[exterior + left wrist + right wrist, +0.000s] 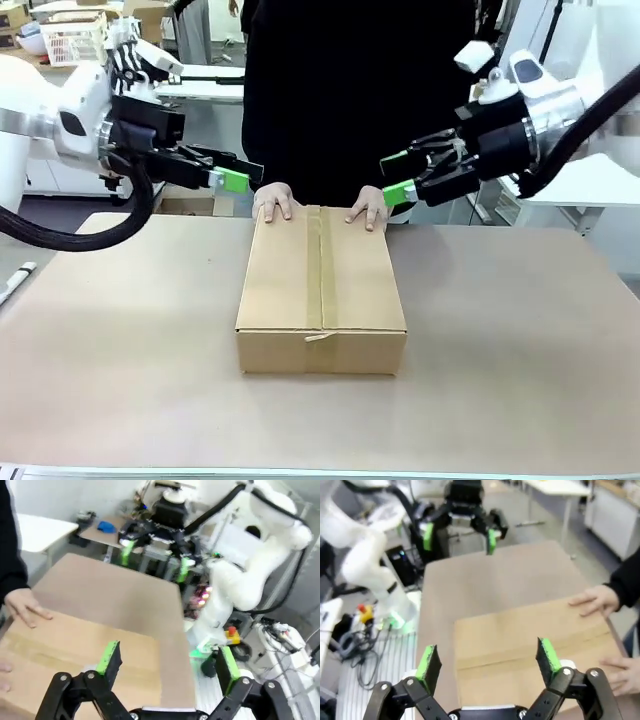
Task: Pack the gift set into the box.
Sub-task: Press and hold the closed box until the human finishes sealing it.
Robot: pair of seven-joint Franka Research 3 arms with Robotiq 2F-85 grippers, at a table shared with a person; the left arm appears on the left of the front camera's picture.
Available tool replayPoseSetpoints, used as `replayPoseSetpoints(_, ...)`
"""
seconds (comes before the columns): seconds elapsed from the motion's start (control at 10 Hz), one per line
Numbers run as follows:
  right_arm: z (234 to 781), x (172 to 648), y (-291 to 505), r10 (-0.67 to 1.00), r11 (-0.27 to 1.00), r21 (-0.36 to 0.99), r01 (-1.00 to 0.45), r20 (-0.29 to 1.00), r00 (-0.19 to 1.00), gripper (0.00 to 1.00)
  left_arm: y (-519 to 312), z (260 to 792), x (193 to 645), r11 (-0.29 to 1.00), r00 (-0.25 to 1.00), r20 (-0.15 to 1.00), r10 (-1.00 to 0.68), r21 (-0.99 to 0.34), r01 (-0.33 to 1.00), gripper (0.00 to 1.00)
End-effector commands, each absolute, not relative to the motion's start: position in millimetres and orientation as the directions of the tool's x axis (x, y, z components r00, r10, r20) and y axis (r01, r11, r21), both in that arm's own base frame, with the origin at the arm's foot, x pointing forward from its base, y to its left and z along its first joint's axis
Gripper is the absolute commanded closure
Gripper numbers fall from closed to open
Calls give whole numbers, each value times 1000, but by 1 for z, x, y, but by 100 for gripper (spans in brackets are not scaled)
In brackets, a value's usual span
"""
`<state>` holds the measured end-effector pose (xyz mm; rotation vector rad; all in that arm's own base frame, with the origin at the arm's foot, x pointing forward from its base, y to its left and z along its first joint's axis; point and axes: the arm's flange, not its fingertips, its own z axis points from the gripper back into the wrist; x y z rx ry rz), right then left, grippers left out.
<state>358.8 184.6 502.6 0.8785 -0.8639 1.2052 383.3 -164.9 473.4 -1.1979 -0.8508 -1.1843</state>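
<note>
Here, box shut and taped, contents hidden, person's hands on its far end, left gripper and right gripper flanking, jaws wide.

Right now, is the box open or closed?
Closed. The box has its top flaps lying flat, meeting along a strip of tape down the middle. What it holds, I cannot tell.

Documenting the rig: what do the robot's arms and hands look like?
The left arm and right arm are glossy white with rounded joints. The left hand and right hand are black, two-fingered linkages with bright green pads. A thick black cable loops off the left arm.
</note>
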Motion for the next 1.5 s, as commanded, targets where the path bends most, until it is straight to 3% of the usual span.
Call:
replayPoseSetpoints(0.0, 536, 364, 171, 415, 219, 87, -972, 893, 173, 0, -166, 486, 378, -92, 251, 946, -207, -274, 957, 0)
replayPoseSetpoints(0.2, 512, 362, 178, 398, 163, 89, -983, 905, 148, 0, -165, 471, 384, -42, 218, 950, -223, -233, 972, 0)
replayPoseSetpoints(0.3, 496, 378, 195, 407, 174, -57, -983, 913, 19, 0, -183, 464, 381, -85, -31, 958, -286, 7, 996, 0)
replayPoseSetpoints(0.4, 470, 390, 202, 377, 187, -109, -976, 926, -31, 0, -188, 443, 386, -131, -99, 950, -295, 63, 989, 0)
replayPoseSetpoints(0.6, 412, 395, 208, 329, 158, -126, -979, 942, -68, 0, -188, 400, 388, -95, -183, 901, -394, 159, 983, 0)
replayPoseSetpoints(1.0, 334, 388, 227, 352, 95, -117, -989, 933, -76, 0, -187, 342, 412, 3, -36, 935, -352, 39, 999, 0)
replayPoseSetpoints(1.4, 315, 386, 210, 417, 89, -85, -992, 908, -41, 0, -193, 316, 423, 14, 24, 951, -307, -21, 1000, 0)
